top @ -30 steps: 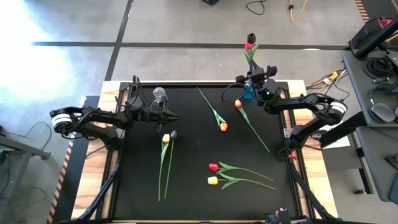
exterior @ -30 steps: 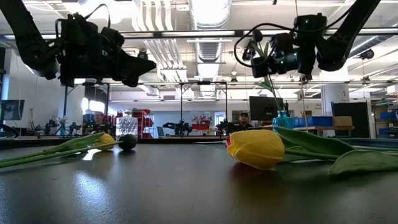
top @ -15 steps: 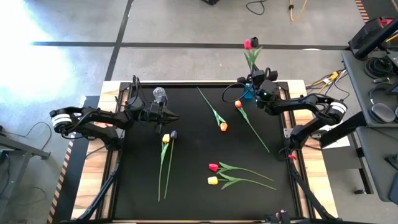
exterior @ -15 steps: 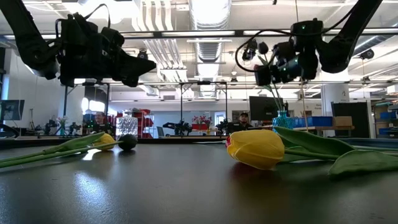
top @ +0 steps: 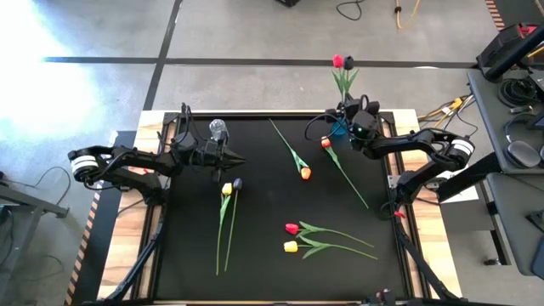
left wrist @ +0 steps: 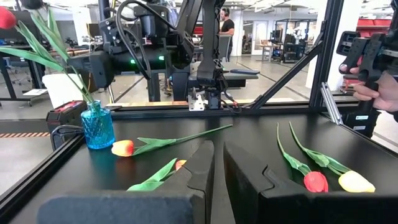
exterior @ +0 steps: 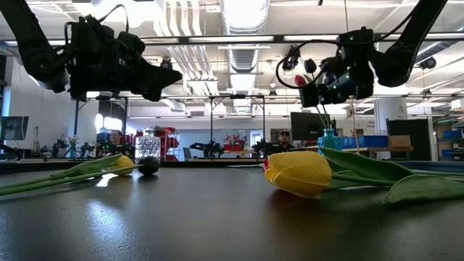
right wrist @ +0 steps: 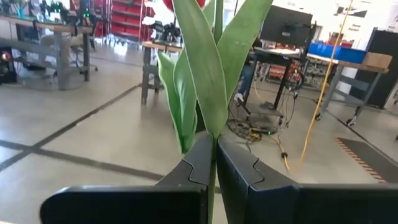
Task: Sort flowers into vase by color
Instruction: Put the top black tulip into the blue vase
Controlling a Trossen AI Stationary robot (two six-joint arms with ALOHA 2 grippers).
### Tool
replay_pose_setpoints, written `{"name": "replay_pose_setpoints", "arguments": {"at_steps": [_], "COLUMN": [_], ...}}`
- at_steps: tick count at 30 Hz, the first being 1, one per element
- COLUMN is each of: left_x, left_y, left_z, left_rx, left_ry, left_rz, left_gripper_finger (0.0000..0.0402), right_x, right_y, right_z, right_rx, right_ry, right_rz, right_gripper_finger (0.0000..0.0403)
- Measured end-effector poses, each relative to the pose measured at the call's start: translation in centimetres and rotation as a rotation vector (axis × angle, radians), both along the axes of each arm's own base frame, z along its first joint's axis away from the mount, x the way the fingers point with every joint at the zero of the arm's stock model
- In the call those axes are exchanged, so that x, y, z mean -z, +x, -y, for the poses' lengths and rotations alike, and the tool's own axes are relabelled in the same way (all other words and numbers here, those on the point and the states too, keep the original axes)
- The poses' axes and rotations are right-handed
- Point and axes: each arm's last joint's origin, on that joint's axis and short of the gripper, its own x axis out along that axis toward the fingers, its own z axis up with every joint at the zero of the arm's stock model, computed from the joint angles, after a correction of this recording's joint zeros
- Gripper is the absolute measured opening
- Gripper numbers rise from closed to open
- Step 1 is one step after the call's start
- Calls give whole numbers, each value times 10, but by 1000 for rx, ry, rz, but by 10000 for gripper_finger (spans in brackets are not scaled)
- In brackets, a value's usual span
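High view had my right pincer [top: 348, 118] at the far right corner of the table [top: 263, 246], pressed onto the stem of a tulip that stood in the blue vase [top: 339, 129]. Its red head [top: 337, 61] and a dark purple head [top: 348, 61] beside it showed beyond the table's far edge. Through the right wrist view I saw the fingers [right wrist: 199, 163] pinched on a thin green stem, broad leaves [right wrist: 202, 68] rising straight above them.

My left pincer [top: 235, 158] hung over the left half of the table, near the clear vase [top: 218, 129]; in the left wrist view its fingers [left wrist: 198, 173] stood nearly pressed together, a narrow gap between them, gripping nothing.

The other flowers lay flat on the table. An orange tulip [top: 305, 172] lay near the middle, its stem running toward the far edge. An orange-red tulip [top: 325, 143] lay just beside the blue vase, its stem slanting toward the right edge. A yellow tulip [top: 226, 189] and a dark purple tulip [top: 237, 183] lay side by side left of centre, stems pointing to the near edge. A red tulip [top: 291, 229] and a second yellow tulip [top: 290, 247] lay close together toward the near edge, stems running right
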Motion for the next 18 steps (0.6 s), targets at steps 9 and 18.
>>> {"name": "replay_pose_setpoints", "arguments": {"at_steps": [9, 18], "left_x": [0, 0], "left_y": [0, 0], "left_z": [0, 0], "left_rx": [0, 0], "left_ry": [0, 0], "left_rz": [0, 0], "left_gripper_finger": [23, 23], "right_x": [7, 7], "right_y": [0, 1], "right_z": [0, -3], "right_rx": [1, -13], "right_ry": [58, 64], "right_rz": [-26, -96], "right_gripper_finger": [15, 109]}}
